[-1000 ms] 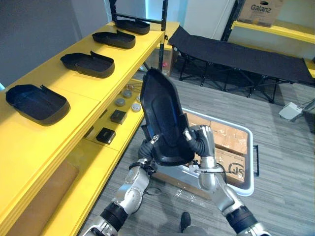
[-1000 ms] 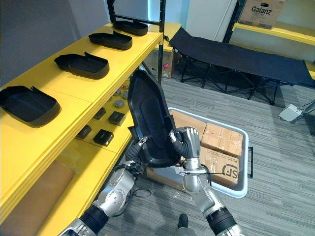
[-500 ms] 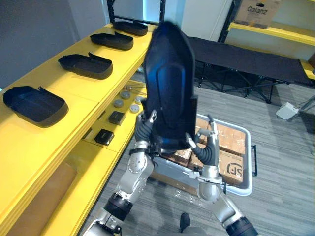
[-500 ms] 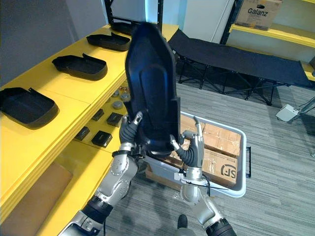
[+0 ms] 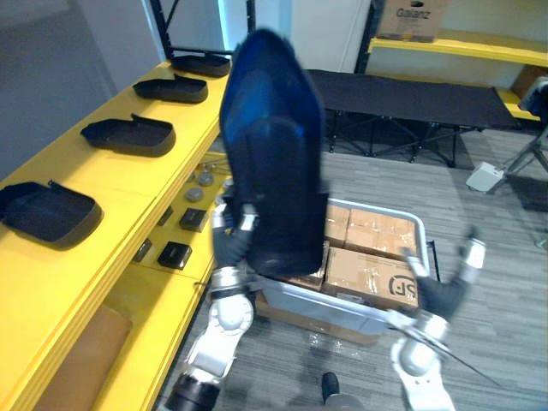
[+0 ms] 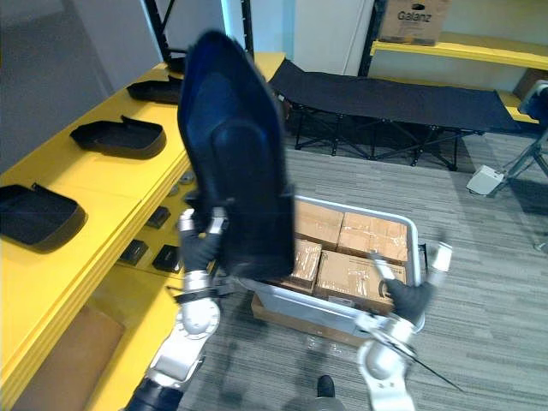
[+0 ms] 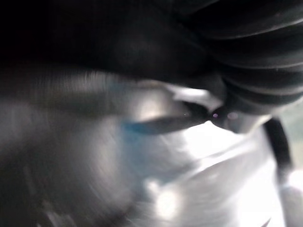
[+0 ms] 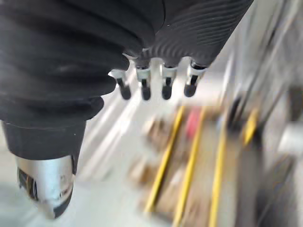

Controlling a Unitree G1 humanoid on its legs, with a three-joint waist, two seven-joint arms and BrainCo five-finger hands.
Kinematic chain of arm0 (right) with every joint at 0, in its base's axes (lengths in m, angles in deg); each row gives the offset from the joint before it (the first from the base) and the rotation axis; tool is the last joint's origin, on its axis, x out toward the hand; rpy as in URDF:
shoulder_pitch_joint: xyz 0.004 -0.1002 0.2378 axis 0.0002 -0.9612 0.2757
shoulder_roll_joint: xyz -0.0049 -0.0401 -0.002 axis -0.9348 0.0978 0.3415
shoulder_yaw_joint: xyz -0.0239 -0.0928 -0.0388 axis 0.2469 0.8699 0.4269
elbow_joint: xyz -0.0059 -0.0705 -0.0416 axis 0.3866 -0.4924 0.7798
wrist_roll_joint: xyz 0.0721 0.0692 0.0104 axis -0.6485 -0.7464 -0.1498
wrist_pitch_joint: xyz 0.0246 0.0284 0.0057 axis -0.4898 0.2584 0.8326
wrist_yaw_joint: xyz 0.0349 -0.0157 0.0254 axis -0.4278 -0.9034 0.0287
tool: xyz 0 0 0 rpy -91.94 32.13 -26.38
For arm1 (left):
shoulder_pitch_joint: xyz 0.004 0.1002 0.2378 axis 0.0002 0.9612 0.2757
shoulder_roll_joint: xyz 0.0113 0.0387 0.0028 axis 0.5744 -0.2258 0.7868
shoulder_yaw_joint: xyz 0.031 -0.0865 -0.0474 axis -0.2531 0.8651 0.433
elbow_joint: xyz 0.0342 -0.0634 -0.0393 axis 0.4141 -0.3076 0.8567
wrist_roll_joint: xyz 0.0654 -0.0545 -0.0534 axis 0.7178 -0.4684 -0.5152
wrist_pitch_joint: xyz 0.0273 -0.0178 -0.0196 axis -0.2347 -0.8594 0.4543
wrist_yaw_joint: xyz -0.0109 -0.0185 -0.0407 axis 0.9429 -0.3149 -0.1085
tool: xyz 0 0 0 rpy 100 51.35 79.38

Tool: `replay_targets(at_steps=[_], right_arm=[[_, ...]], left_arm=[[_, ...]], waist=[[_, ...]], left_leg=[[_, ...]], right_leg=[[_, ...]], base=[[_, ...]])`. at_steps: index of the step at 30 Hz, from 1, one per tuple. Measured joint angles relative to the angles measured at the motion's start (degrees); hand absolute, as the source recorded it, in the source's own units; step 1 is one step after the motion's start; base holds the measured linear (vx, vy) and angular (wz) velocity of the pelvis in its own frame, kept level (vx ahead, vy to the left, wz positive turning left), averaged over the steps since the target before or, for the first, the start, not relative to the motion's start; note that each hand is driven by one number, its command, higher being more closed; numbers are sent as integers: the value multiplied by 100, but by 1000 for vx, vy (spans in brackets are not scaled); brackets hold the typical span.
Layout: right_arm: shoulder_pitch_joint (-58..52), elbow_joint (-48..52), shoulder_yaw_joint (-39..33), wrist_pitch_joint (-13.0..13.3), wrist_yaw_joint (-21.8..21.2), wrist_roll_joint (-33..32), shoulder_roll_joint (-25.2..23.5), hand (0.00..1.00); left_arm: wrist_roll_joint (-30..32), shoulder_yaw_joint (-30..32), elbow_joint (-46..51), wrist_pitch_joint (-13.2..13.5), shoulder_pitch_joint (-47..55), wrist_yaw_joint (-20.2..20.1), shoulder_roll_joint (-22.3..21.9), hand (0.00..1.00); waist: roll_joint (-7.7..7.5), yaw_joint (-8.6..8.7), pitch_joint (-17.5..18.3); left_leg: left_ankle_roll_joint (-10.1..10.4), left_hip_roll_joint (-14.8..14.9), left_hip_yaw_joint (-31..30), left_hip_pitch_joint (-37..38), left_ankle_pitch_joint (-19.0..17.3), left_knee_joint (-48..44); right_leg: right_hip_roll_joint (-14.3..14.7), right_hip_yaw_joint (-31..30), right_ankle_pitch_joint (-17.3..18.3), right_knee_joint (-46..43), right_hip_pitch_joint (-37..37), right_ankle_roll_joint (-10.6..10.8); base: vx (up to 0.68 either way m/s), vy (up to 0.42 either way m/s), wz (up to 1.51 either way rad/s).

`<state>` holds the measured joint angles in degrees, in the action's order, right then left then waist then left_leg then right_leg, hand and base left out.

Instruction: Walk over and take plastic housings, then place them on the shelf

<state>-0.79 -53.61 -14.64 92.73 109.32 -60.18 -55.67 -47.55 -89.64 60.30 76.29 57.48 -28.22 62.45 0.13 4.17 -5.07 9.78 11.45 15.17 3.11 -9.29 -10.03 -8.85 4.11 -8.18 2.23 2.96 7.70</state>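
Plastic housing (image 5: 274,154) upright, gripped at its lower edge by left robot hand (image 5: 229,248) — right robot hand (image 5: 438,293) spread wide, apart from it.

Left and right eye views: head camera looking down and forward, sharing the yellow shelf (image 5: 128,184) at frame left, black housing (image 5: 274,171) at centre, white bin (image 5: 334,306) lower right. Left wrist view: very close to a dark surface (image 7: 94,42). Right wrist view: along the right hand (image 8: 143,87).
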Motion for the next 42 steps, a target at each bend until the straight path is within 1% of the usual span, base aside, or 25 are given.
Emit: replay_targets(at_steps=[2,4,7,9,12,16,17,18,20,21,23,24,25,26,28,30,32,33,35,36,37,38,40,41,42], right_arm=[[-98,-192,122,-75,-264,-60,-38,0],[-93,-452,394,-200,-592,-65,-103,0],[-89,-706,562,-311,-730,-44,-180,0],[-66,-815,565,-318,-726,-36,-176,0],[-43,-817,599,-320,-733,-39,-166,0],[86,-870,781,-381,-737,-49,-128,0],[154,-952,852,-384,-738,-48,-96,0],[291,-1075,945,-386,-745,-64,-60,0],[436,-1078,1014,-377,-874,-262,-28,0],[497,-1085,1055,-376,-972,-416,-3,0],[556,-1190,1059,-377,-1119,-717,10,0],[500,-1268,1094,-373,-1177,-992,0,0],[437,-1271,1112,-354,-1224,-1200,1,0],[437,-1282,1123,-306,-1276,-1417,4,0],[602,-1340,1167,-79,-1500,-1897,-2,0],[801,-1505,1163,34,-1620,-1930,-2,0],[899,-1506,1048,132,-1640,-1930,-37,0],[900,-1506,945,139,-1595,-1886,-71,0],[933,-1465,756,144,-1573,-1837,-80,0],[975,-1423,656,193,-1532,-1785,-63,0],[990,-1416,620,248,-1497,-1765,-56,0],[1045,-1399,581,312,-1464,-1723,-64,0],[1119,-1384,570,374,-1455,-1555,-63,0],[1187,-1364,577,376,-1457,-1509,-64,0],[1282,-1314,589,398,-1468,-1531,-65,0]], left_arm=[[-579,50,190,105,154,-81,-18,100],[-1217,48,402,410,398,-261,-111,100],[-1841,119,520,734,566,-373,-145,100],[-2008,215,525,818,658,-399,-154,100],[-2009,334,659,818,779,-447,-258,100],[-2013,359,969,798,1011,-553,-254,100],[-2013,397,1013,791,1087,-619,-255,100],[-2008,495,1097,787,1195,-657,-255,100],[-2006,654,1189,783,1280,-661,-256,100],[-2005,723,1217,778,1322,-661,-261,100],[-1991,843,1240,767,1363,-679,-269,100],[-1988,948,1270,763,1377,-744,-251,100],[-1994,1024,1297,763,1375,-832,-256,100],[-1994,1093,1349,764,1403,-869,-259,100],[-2012,1462,1596,770,1666,-951,-287,100],[-2066,1685,1745,790,1895,-1014,-394,100],[-2227,1669,1758,828,1905,-1242,-470,100],[-2287,1606,1756,858,1899,-1462,-472,100],[-2400,1517,1755,903,1900,-1723,-467,100],[-2452,1480,1735,908,1901,-1815,-467,100],[-2455,1456,1723,908,1905,-1832,-466,100],[-2453,1444,1717,909,1917,-1868,-465,100],[-2450,1451,1714,921,1897,-1881,-464,100],[-2447,1456,1708,928,1892,-1878,-462,100],[-2441,1458,1671,1012,1891,-1877,-464,100]], waist=[[-27,-1,-16],[-34,-21,-17],[-27,-59,-20],[-23,-108,-23],[-21,-192,-26],[-10,-203,-36],[-9,-230,-36],[-12,-344,-35],[-17,-372,-38],[-8,-403,-45],[32,-480,-83],[50,-474,-106],[45,-478,-105],[-29,-516,-89],[-52,-713,-119],[-15,-832,-173],[-32,-819,-231],[-79,-802,-305],[-98,-806,-430],[-62,-807,-527],[-53,-816,-560],[-72,-809,-583],[-80,-811,-711],[-59,-816,-799],[-3,-825,-926]], left_leg=[[-1,0,2,5,-11,-18],[-8,-2,-1,-2,-34,-40],[-12,-3,-40,-21,-40,-44],[-18,-8,-65,-33,-43,-41],[-34,-26,-95,-56,-61,-41],[-45,-89,-364,-153,-52,-57],[-47,-95,-398,-166,-52,-53],[-53,-100,-452,-176,-59,-57],[-70,-170,-704,-346,-47,-77],[-87,-216,-871,-431,-36,-79],[-115,-269,-1322,-544,-10,-128],[-114,-334,-1860,-658,12,-207],[-115,-413,-2249,-721,62,-202],[-109,-462,-2458,-712,106,-152],[-52,-560,-2910,-731,320,38],[-84,-593,-2866,-817,535,113],[-236,-659,-2490,-982,856,223],[-430,-668,-1944,-1061,1084,299],[-684,-600,-1078,-1150,1277,353],[-668,-551,-776,-1168,1322,328],[-622,-580,-794,-1170,1351,331],[-607,-658,-821,-1225,1360,293],[-679,-693,-796,-1373,1173,-53],[-691,-677,-760,-1517,965,-445],[-734,-572,-663,-1711,617,-1082]], right_leg=[[-3,0,-29,1,3,38],[-8,-1,-31,6,-4,40],[-13,39,-30,26,-29,41],[-20,66,-28,47,-76,42],[-42,99,-10,76,-105,55],[-126,351,-27,158,-210,79],[-130,391,-21,162,-269,85],[-141,451,-6,185,-306,94],[-201,693,50,166,-324,119],[-232,769,132,91,-320,122],[-274,913,511,-389,-331,170],[-195,806,1104,-821,-441,135],[-132,744,1404,-1035,-529,90],[-137,755,1544,-1197,-566,75],[-186,1006,1783,-1430,-715,68],[-199,1391,1786,-1349,-922,65],[-250,1976,1791,-1238,-1197,54],[-322,2298,1812,-1233,-1339,17],[-356,2634,1836,-1260,-1459,-24],[-376,2741,1877,-1326,-1513,-45],[-413,2740,1919,-1394,-1504,-22],[-480,2725,2019,-1512,-1453,-10],[-617,2668,2168,-1746,-1372,21],[-655,2565,2286,-1907,-1318,29],[-725,2480,2484,-2193,-1280,162]], base=[[19,12,-1],[-1,16,1],[-4,16,6],[-17,17,7],[-23,22,7],[2,26,30],[3,21,28],[4,18,26],[8,17,54],[17,30,96],[49,12,128],[79,-45,189],[88,-83,205],[95,-99,169],[127,-87,136],[70,-58,121],[27,-43,163],[-11,-6,137],[-39,19,128],[-50,25,84],[-57,33,45],[-75,63,21],[-72,90,2],[-85,114,-23],[-115,154,-27]])
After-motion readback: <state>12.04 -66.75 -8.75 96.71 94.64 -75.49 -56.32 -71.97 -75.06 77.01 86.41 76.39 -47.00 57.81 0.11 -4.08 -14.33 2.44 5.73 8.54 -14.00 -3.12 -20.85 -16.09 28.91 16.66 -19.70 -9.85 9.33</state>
